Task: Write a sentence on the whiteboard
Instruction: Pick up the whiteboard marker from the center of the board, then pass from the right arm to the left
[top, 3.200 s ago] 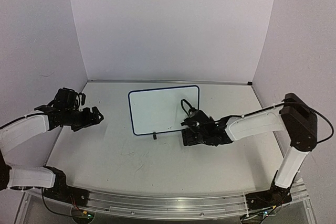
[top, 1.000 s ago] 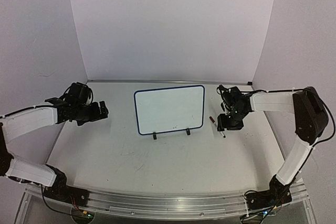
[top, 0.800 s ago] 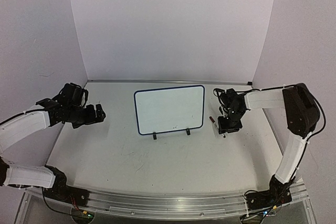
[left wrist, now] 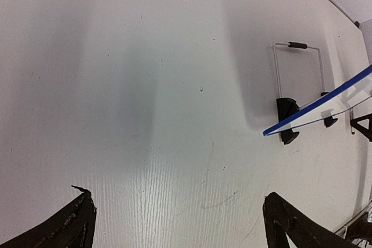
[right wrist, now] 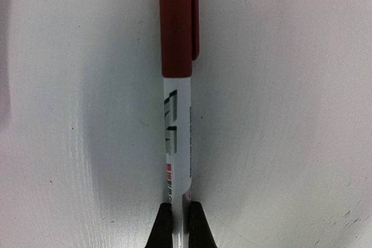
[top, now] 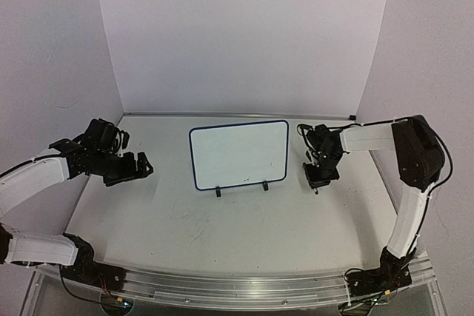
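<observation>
The whiteboard (top: 238,153) stands tilted on two black feet at the table's middle; its face is blank, no sentence shows. Its blue edge (left wrist: 317,111) shows at the right in the left wrist view. My right gripper (top: 319,175) is to the right of the board, pointing down, shut on a white marker (right wrist: 177,132) with a red cap (right wrist: 177,21) on; its fingertips (right wrist: 164,225) clamp the marker's rear end. My left gripper (top: 137,168) hangs open and empty over the table, left of the board.
The white table (top: 244,227) is bordered by white walls at back and sides. A wire stand (left wrist: 297,68) props the board from behind. Faint scratch marks (left wrist: 218,201) lie on the tabletop.
</observation>
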Controlling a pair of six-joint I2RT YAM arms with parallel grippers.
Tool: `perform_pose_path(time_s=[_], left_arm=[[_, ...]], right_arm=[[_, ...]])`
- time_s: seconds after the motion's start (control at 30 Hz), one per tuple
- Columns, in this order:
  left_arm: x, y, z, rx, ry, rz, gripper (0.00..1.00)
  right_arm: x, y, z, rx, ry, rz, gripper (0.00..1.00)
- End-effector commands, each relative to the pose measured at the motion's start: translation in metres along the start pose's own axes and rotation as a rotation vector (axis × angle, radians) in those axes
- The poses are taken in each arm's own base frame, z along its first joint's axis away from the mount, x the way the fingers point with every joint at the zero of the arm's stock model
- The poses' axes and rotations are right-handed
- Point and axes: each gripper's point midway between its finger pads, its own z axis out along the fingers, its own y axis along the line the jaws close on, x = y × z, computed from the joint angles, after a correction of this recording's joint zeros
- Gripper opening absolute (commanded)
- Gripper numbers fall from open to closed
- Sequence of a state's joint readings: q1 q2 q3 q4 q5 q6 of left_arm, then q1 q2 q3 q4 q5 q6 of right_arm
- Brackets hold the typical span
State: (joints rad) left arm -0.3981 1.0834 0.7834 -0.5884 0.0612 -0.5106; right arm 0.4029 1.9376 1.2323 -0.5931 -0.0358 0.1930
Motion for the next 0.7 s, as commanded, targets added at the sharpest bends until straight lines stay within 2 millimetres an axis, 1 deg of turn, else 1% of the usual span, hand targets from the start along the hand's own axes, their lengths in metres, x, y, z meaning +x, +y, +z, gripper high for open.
perform_pose_path(time_s=[0.0, 0.1, 0.17, 0.27, 0.3, 0.4, 0.43, 0.5, 0.6, 0.67], left_arm=[[-0.008, -0.019, -0.019, 0.078, -0.003, 0.043, 1.00], [-0.005, -0.033, -0.026, 0.141, 0.048, 0.060, 0.99], [-0.001, -0.052, -0.034, 0.243, 0.074, 0.079, 0.98], [0.005, -0.078, -0.046, 0.370, 0.079, 0.116, 0.97], [0.007, -0.085, -0.049, 0.395, 0.084, 0.133, 0.97], [0.016, -0.112, -0.061, 0.487, 0.118, 0.186, 0.96], [0.019, -0.124, -0.066, 0.530, 0.123, 0.202, 0.96], [0.024, -0.144, -0.077, 0.622, 0.136, 0.221, 0.96], [0.025, -0.173, -0.093, 0.754, 0.136, 0.232, 0.97], [0.026, -0.186, -0.102, 0.833, 0.139, 0.228, 0.98]], right_arm=[[0.010, -0.010, -0.032, 0.025, -0.037, 0.037, 0.00], [0.019, -0.005, -0.073, -0.009, -0.107, 0.038, 0.00], [0.032, 0.009, -0.103, -0.071, -0.147, 0.003, 0.00], [0.056, 0.050, -0.143, -0.137, -0.209, -0.140, 0.00], [0.065, 0.068, -0.158, -0.180, -0.236, -0.178, 0.00], [0.089, 0.111, -0.190, -0.312, -0.280, -0.237, 0.00], [0.096, 0.125, -0.199, -0.347, -0.289, -0.253, 0.00], [0.109, 0.150, -0.209, -0.390, -0.293, -0.298, 0.00], [0.120, 0.184, -0.210, -0.391, -0.273, -0.371, 0.00], [0.122, 0.204, -0.214, -0.388, -0.275, -0.420, 0.00]])
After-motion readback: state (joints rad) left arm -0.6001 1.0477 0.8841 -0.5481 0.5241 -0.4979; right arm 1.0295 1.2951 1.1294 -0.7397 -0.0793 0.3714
